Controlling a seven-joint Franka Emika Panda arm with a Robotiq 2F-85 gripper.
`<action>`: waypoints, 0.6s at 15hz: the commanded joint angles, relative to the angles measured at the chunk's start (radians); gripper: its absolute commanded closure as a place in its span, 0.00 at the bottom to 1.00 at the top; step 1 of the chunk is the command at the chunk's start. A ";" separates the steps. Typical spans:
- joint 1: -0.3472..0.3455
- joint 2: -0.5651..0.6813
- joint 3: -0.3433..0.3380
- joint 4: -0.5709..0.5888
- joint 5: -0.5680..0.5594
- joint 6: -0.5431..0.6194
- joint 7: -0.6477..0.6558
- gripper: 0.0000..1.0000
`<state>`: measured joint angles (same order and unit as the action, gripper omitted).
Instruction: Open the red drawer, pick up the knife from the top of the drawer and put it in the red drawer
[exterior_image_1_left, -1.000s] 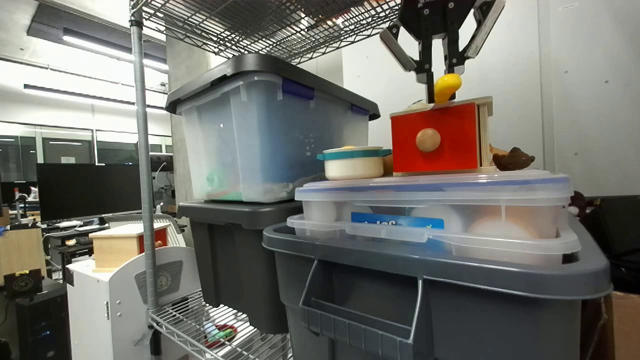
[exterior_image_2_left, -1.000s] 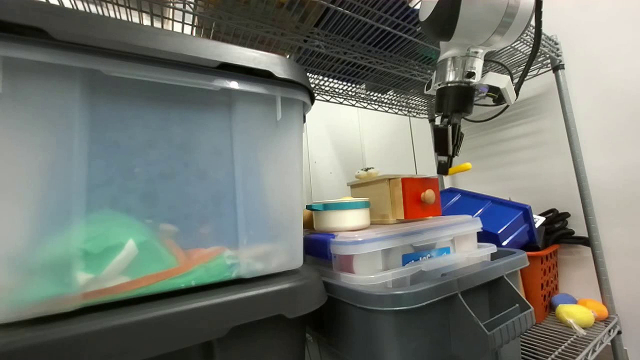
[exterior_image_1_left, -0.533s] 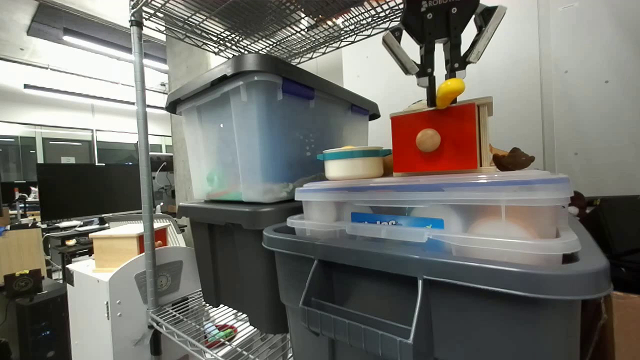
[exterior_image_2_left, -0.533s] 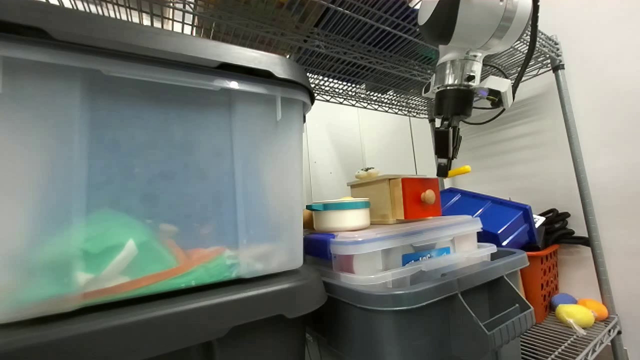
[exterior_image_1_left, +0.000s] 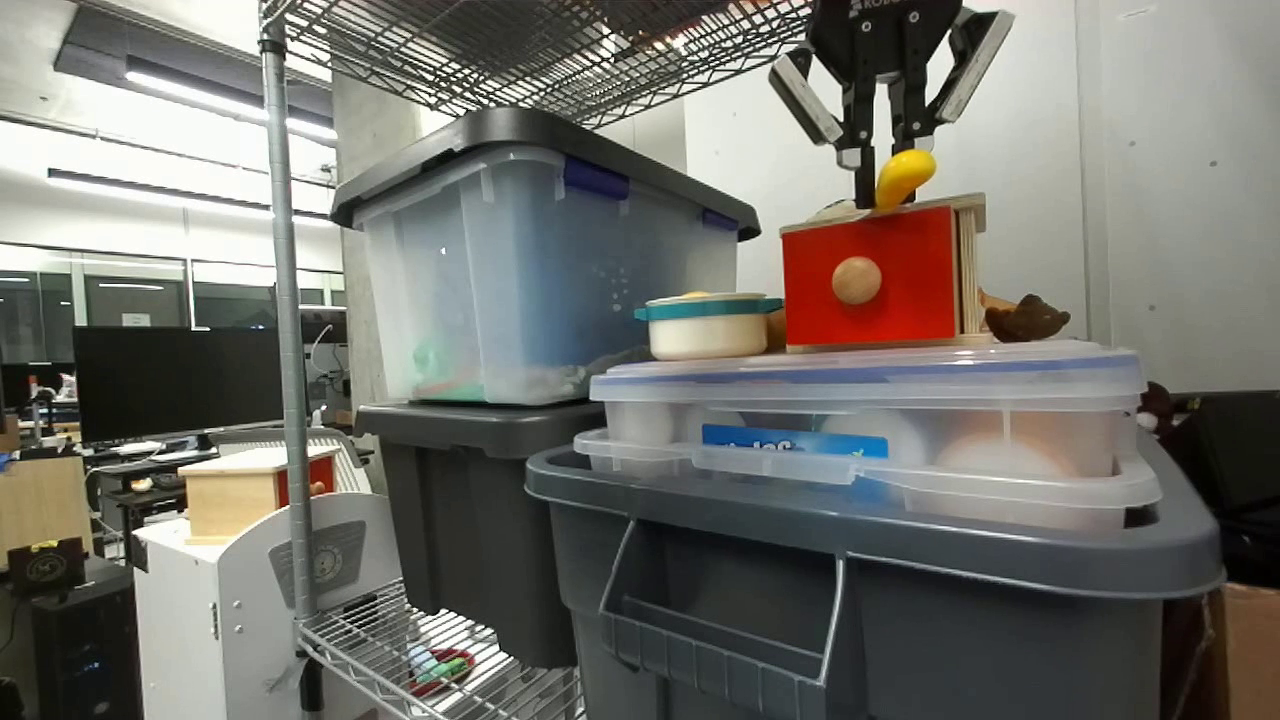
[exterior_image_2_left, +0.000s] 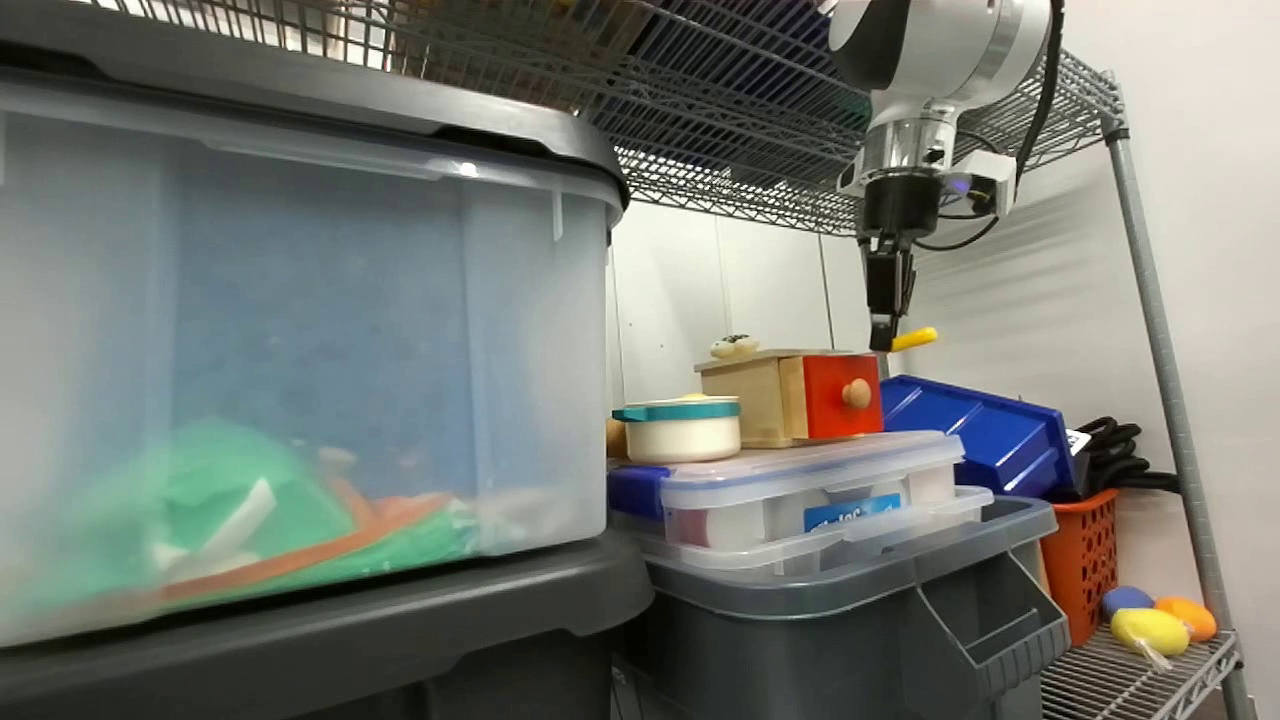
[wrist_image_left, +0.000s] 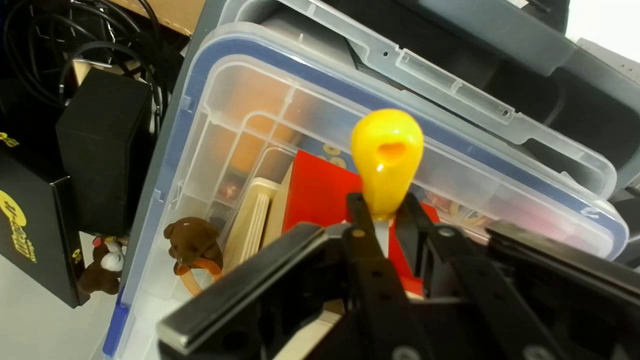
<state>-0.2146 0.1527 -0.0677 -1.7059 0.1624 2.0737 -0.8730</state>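
Beside red drawer (exterior_image_1_left: 910, 285) — pot (exterior_image_1_left: 706, 335), bear (wrist_image_left: 194, 241)

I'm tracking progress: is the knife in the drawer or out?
Out: the gripper holds the knife, its yellow handle outside the red drawer in every view.

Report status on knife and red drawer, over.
Jaws shut on the knife. Knife outside the red drawer. Drawer looks shut, probably blocking the drop.
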 joint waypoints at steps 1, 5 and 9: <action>0.001 0.026 -0.008 0.034 0.023 -0.034 -0.048 0.95; 0.001 0.024 -0.008 0.035 0.019 -0.031 -0.048 0.95; 0.002 0.014 -0.009 0.030 0.017 -0.027 -0.048 0.95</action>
<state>-0.2146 0.1586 -0.0677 -1.6955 0.1624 2.0703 -0.8821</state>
